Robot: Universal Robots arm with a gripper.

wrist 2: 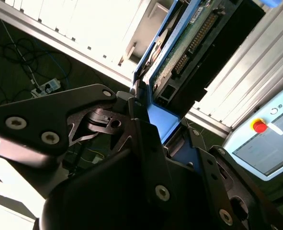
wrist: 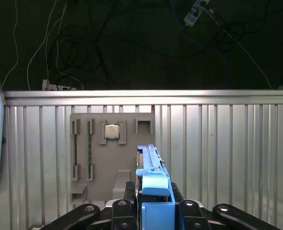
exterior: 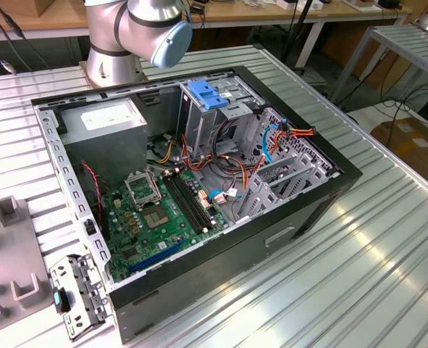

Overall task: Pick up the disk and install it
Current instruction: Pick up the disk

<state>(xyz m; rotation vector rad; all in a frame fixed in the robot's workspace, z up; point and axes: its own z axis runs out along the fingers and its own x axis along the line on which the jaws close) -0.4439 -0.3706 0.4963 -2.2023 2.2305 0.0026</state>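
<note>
Pinching the disk [wrist: 154,179] by its two flat faces, the jaws of the gripper [wrist: 153,203] are pressed against it, one dark finger on each side. In the first wrist view the disk shows edge-on, with its blue plastic rail rising from between the fingers. Beyond it lies the ribbed metal tabletop [wrist: 227,143], and on that a grey fixture plate [wrist: 127,163]. The plate carries a square processor chip [wrist: 112,131] in one recess and a thin green strip [wrist: 89,148] in a slot beside it.

In the second wrist view the disk's underside faces the camera: a green circuit board with a row of connector pins, framed by the blue rails. Near it is a pale control pendant [wrist 2: 270,143] with a red button [wrist 2: 259,126], and on the dark floor a power strip [wrist 2: 48,86] lies among loose cables.

In the exterior view an open computer case [exterior: 322,210] lies on its side on the tabletop. Inside it are a green motherboard [exterior: 163,217], a grey power supply box [exterior: 105,130] with a white sticker, and a grey metal cage [exterior: 224,119] with a blue clip [exterior: 206,94] on top. Red, orange and blue wires run between them. The arm's base [exterior: 116,51] stands on the tabletop just behind the case. The grey fixture plate sits at the exterior view's left, well apart from the cage.
</note>
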